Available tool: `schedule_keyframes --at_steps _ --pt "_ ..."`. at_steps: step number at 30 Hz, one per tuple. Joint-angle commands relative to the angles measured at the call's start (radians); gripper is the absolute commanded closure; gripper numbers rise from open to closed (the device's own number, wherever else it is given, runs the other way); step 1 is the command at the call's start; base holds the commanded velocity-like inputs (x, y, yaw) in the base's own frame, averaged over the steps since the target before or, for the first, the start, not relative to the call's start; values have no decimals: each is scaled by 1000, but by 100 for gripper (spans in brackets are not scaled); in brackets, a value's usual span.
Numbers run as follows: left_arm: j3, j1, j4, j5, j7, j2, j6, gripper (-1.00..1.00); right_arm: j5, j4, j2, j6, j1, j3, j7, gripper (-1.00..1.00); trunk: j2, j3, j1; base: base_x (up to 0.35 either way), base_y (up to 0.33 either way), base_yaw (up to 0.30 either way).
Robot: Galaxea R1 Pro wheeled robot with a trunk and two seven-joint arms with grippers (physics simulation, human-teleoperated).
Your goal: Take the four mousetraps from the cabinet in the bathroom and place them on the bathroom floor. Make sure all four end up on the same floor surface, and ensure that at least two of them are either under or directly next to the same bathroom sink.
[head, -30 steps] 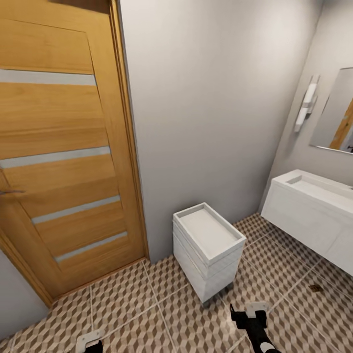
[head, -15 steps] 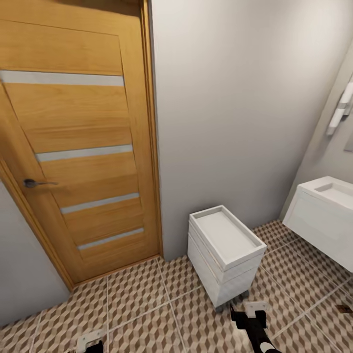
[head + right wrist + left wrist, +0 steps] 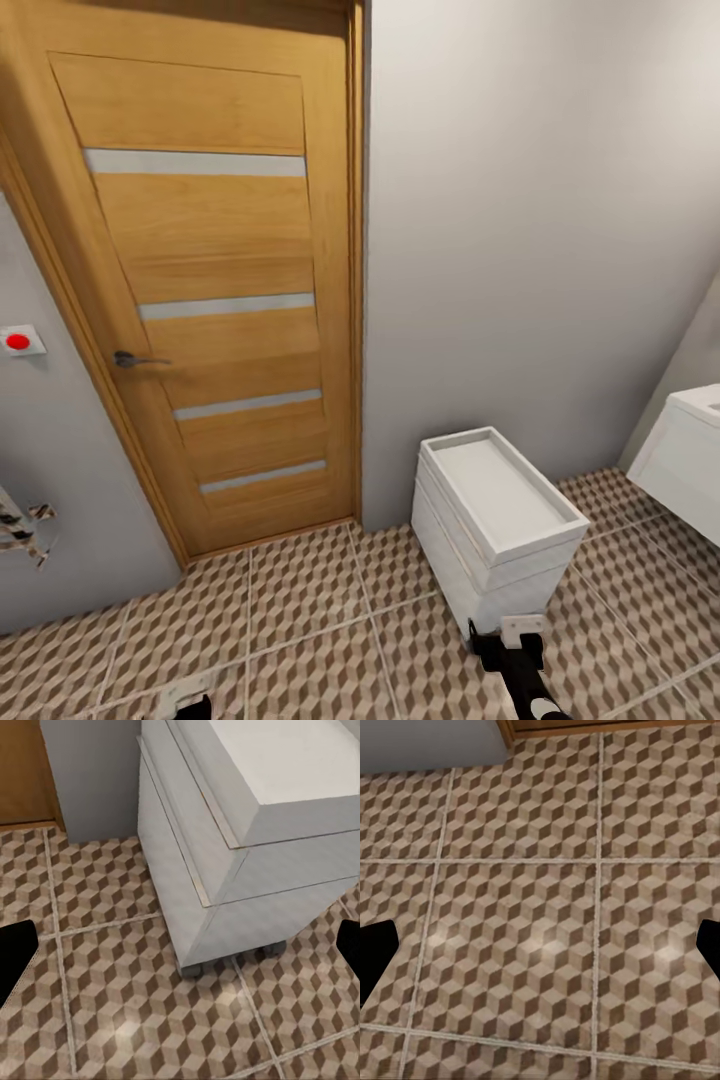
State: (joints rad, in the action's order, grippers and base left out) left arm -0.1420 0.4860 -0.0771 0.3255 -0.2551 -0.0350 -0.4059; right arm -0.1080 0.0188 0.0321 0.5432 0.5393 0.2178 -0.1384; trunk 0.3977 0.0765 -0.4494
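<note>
The floor point(image 3: 300, 620) spreads cube-patterned under both arms. The sink point(image 3: 690, 450) is cut off at the head view's right edge, past the white tray-topped unit point(image 3: 500, 520). The left gripper point(image 3: 540, 952) and right gripper point(image 3: 180, 945) each stand wide with nothing held, fingertips barely in frame. A wooden door point(image 3: 210, 300) stands shut.

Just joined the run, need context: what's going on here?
Nothing is being handled right now. The robot is in transit in the bathroom, facing a closed wooden door and a white tray-topped drawer unit standing on the cube-pattern bathroom floor. A corner of the white sink shows at the right edge. The left end effector and right end effector both hang low over the tiles, open and empty.
</note>
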Motion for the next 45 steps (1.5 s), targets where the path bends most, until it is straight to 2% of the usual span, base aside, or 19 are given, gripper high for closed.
schedule_keyframes --at_steps 1,45 --pt "-8 2 -4 6 -1 1 -5 -100 -10 0 0 3 1 9 -1 -100 2 2 -1 0 0 257" --pt "-8 3 -3 6 -1 3 -5 -100 -10 0 0 5 1 9 -1 -100 2 2 -1 0 0 257"
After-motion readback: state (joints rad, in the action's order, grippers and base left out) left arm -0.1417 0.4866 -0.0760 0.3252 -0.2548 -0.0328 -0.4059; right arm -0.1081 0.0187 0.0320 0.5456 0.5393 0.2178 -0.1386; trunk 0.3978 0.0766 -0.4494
